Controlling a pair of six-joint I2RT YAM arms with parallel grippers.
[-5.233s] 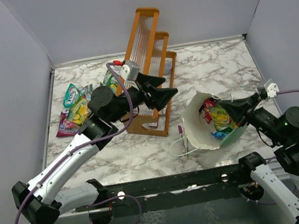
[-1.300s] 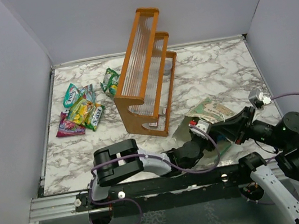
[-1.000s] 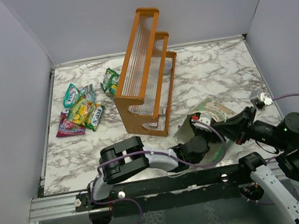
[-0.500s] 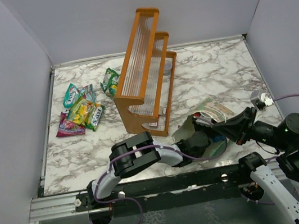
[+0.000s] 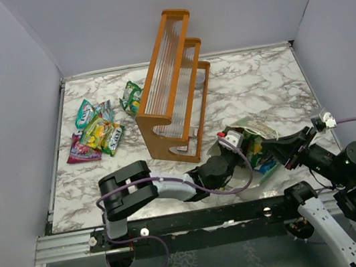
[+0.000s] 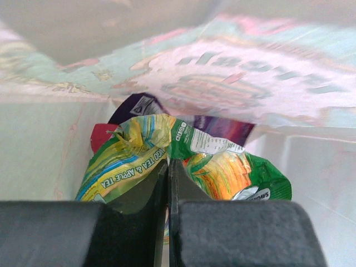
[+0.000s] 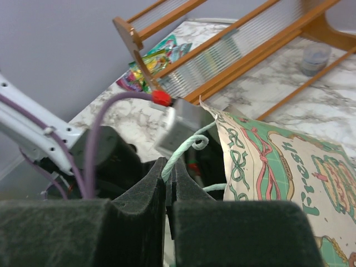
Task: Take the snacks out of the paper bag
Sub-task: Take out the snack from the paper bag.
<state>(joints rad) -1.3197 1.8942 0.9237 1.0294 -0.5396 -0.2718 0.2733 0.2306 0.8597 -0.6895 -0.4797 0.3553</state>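
A moment ago the left pincer was open wide inside the paper bag. Now its jaws have snapped nearly together, with only a sliver of gap between them. They seem to have nipped the lower edge of the yellow-green packet, whose crinkled foil bunches up right at the fingertips. The bag's mouth has also lifted since then, so bright wrappers now show in the overhead view where it lay flatter before. I would say the reaching-in is done and a snack is ready to be drawn out.

The right pincer is clamped shut on the bag's cord handle, holding the mouth up from the far right side.

The nipped packet sits straight ahead of the left jaws and touches them. Its green and orange part lies just to the right, and something purple is tucked behind it, deeper in. The snacks already out lie in a heap on the worktop, well apart at the far left, beyond the wooden rack.
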